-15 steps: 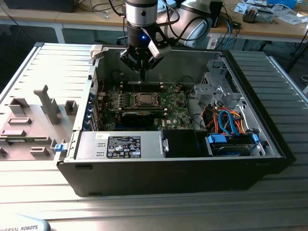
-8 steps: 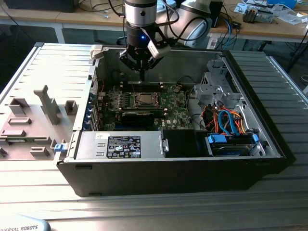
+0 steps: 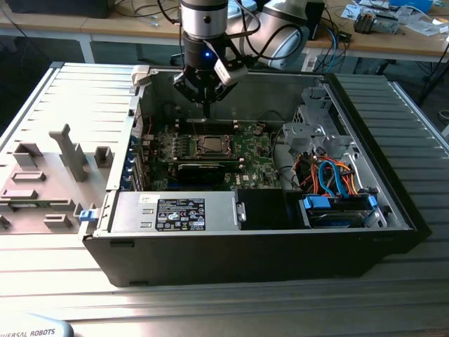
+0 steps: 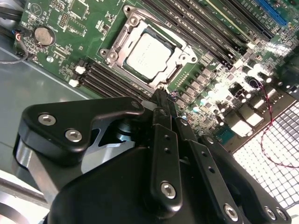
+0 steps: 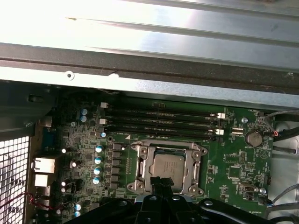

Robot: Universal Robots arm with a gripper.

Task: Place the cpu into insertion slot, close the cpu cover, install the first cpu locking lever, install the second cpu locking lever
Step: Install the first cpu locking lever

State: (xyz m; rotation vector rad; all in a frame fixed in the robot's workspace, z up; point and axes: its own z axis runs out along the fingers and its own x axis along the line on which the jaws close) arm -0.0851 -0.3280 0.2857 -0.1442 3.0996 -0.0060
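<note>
A ribbed, silvery-grey metal bench (image 3: 393,295) is seen carrying an open black computer case with a green motherboard inside (image 3: 231,256), and a flat grey fixture plate with upright grey blocks (image 3: 49,175) is laid beside it, toward the exterior view's left.

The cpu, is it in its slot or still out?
In. The cpu lies flat inside the insertion slot, with the cpu cover framing it; the end effector holds nothing.

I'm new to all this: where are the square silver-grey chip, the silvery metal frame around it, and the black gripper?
Square silver-grey chip (image 4: 148,56), second wrist view, top face.
Silvery metal frame (image 5: 140,166), first wrist view, side bar.
Black gripper (image 3: 206,112), exterior view, fingertips.
</note>
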